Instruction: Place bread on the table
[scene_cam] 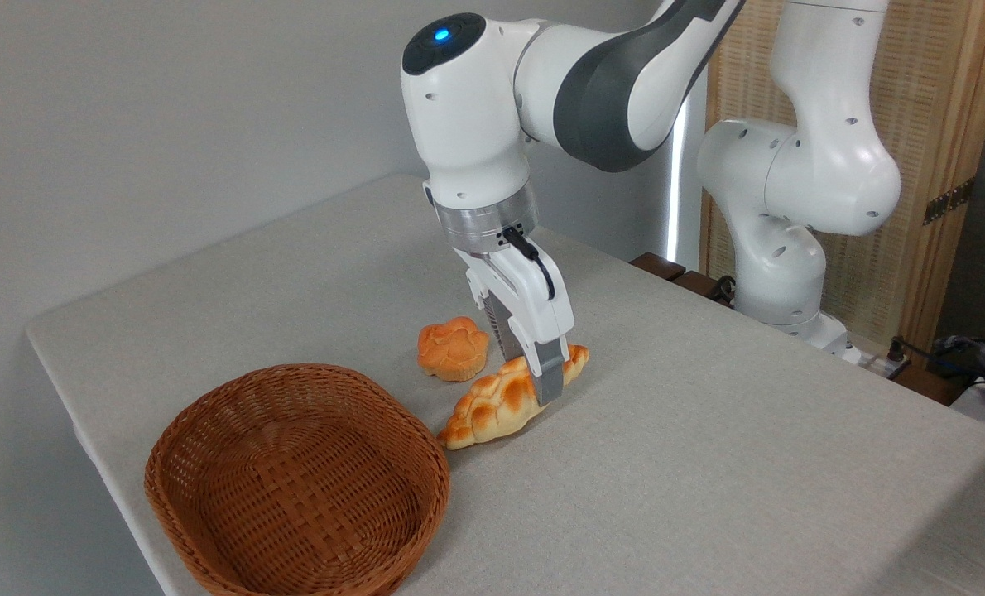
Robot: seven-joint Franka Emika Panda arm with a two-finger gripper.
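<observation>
The bread (501,404), a long braided loaf with a glossy golden-brown top and pale sides, lies near the centre of the frame on the table (708,463). Its lower-left pointed end rests on the fabric just beside the rim of the wicker basket (294,484); whether the upper-right end touches the surface cannot be determined.

The gripper (542,377) descends from the arm in the upper centre of the frame and straddles the loaf toward its upper-right end. The near finger (549,379) lies flat against the loaf's side; the far finger is mostly hidden behind the gripper body. The fingers are opening around the bread.

The basket occupies the lower left of the frame and holds nothing. A small round orange bun (453,348) sits on the table, up and left of the loaf, apart from it.
</observation>
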